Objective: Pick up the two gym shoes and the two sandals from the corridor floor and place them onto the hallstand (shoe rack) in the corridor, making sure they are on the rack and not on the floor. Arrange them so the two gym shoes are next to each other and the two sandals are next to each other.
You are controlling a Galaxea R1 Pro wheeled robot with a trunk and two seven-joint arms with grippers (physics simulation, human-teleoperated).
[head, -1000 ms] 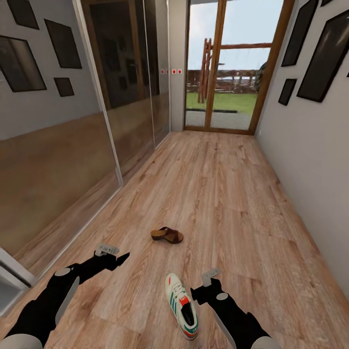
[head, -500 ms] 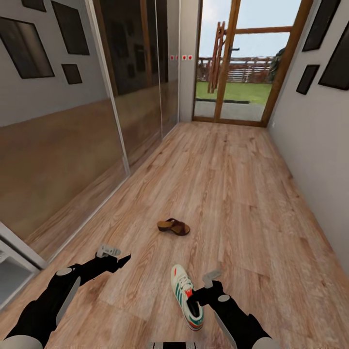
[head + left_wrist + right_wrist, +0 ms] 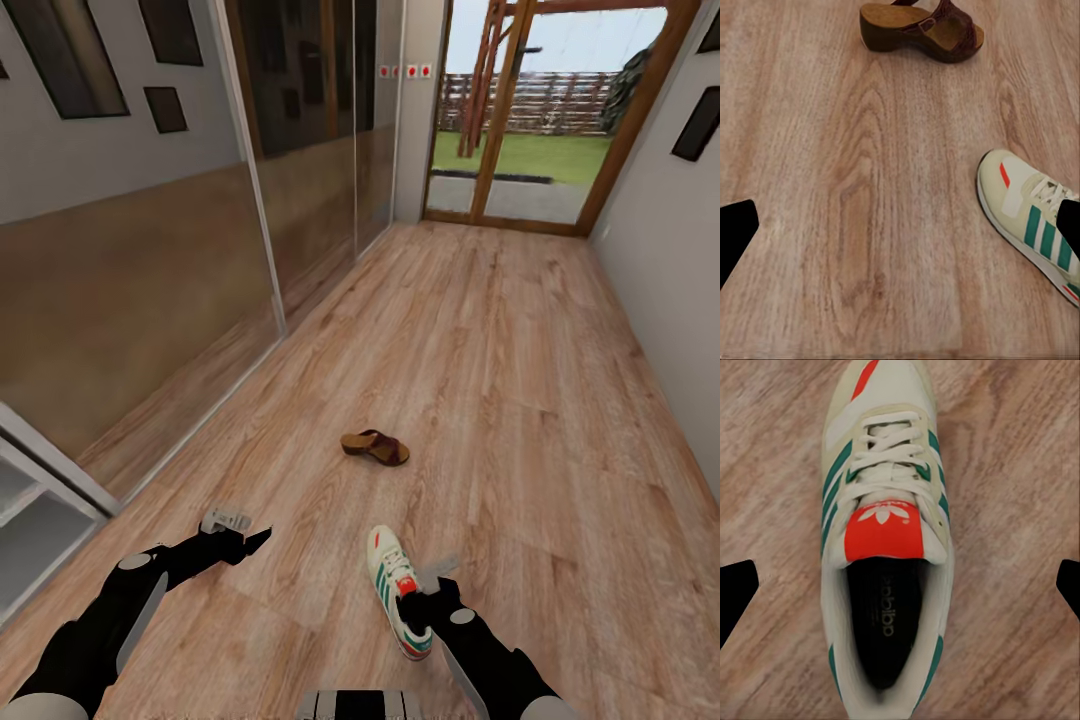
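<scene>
One cream gym shoe [image 3: 398, 585] with green stripes and a red tongue lies on the corridor floor [image 3: 520, 400], toe pointing away from me. My right gripper [image 3: 416, 603] hangs open just above the shoe's heel opening. In the right wrist view the gym shoe [image 3: 886, 547] lies between the gripper's spread fingertips [image 3: 736, 589]. A dark brown sandal [image 3: 375, 446] lies on its own farther along the floor. My left gripper [image 3: 250, 543] is open over bare planks, left of the shoe. Its wrist view takes in the sandal [image 3: 922, 31] and the gym shoe's toe [image 3: 1020, 199].
Mirrored wardrobe doors [image 3: 300, 150] line the left wall and a plain wall [image 3: 670, 300] the right. A glazed door [image 3: 520, 110] closes the far end. A pale shelf unit's corner [image 3: 35, 500] juts in at lower left; I cannot tell whether it is the hallstand.
The whole view has shifted as the robot leaned forward and turned a little. The right gripper, earlier beside the gym shoe's right side, now sits over its heel opening.
</scene>
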